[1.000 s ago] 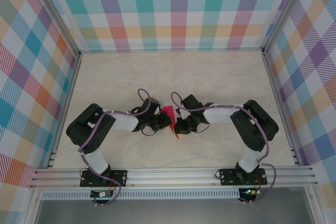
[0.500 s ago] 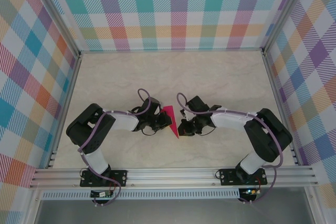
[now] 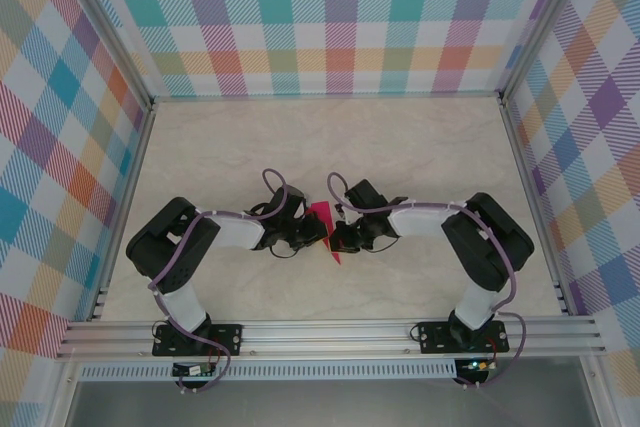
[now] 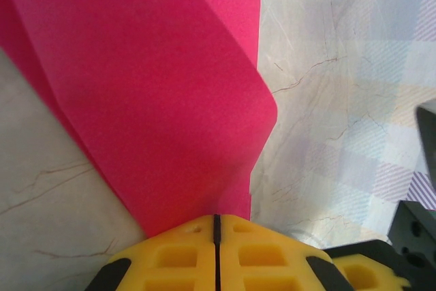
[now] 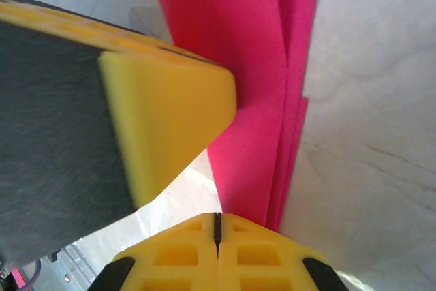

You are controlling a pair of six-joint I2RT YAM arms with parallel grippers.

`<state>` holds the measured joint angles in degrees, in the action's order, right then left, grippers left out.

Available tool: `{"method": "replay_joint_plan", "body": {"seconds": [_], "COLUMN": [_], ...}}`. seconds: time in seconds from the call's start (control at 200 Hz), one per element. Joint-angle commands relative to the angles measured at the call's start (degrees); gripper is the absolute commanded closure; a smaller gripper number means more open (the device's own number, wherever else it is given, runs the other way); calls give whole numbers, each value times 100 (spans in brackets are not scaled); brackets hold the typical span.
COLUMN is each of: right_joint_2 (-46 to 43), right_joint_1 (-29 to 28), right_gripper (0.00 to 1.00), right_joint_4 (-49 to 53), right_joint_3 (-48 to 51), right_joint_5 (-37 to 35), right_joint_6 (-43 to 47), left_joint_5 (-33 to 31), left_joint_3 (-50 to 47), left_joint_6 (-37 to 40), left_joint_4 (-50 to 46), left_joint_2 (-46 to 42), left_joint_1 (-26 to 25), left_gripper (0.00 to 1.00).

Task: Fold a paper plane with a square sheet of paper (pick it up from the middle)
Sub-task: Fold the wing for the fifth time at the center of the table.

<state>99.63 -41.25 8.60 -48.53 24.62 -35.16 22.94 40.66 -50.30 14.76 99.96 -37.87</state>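
Top external: paper (image 3: 322,217), folded to a narrow magenta wedge with its point toward the near edge, lies on the surface (image 3: 420,147) at middle front, between the two grippers. Left gripper (image 3: 308,234) and right gripper (image 3: 338,238) meet it from opposite sides, nose to nose and close together. Left arm (image 3: 190,242) and right arm (image 3: 485,237) both sit folded low, elbows out to the sides, forearms reaching inward, wrists tipped down onto the paper. Judged: a creasing step, one side pinning while the other firms the fold. Left wrist: left gripper (image 4: 216,233) is clenched, pads seam to seam, tips set at the paper's (image 4: 170,100) narrow end. The sheet fans away from them, and a loose flap bulges at the right with a rounded bend, not yet flat. Cannot tell whether a layer is nipped between the pads or only pressed under them. Right wrist: right gripper (image 5: 216,233) is likewise clenched, tips at the end of stacked paper (image 5: 245,52) layers whose edges show stepped along the right. The left gripper's finger (image 5: 170,107) comes in from upper left, its wedge tip touching the paper's face, likely holding the layers down so they don't spring. By my reading the plane is unfinished and more folds remain.
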Motion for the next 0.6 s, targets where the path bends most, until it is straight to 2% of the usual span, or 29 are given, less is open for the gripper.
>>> {"method": "replay_joint_plan", "body": {"seconds": [0.0, 0.305, 0.485, 0.595], "right_joint_2": [61, 183, 277, 287], "right_joint_1": [-20, -23, -23, -23], "right_gripper": [97, 97, 98, 98], "right_joint_4": [-89, 477, 617, 671], "right_joint_3": [72, 243, 199, 217], "right_joint_5": [-7, -131, -275, -335], "right_joint_6": [-74, 201, 122, 101], "left_joint_5": [-674, -510, -56, 4], "left_joint_3": [-131, -105, 671, 981], "left_joint_6": [44, 133, 1147, 1629], "left_joint_4": [-973, -773, -1278, -1566], "left_joint_2": [348, 250, 18, -56], "left_joint_1": [-37, -36, -32, -6], "left_gripper": [94, 93, 91, 91]}}
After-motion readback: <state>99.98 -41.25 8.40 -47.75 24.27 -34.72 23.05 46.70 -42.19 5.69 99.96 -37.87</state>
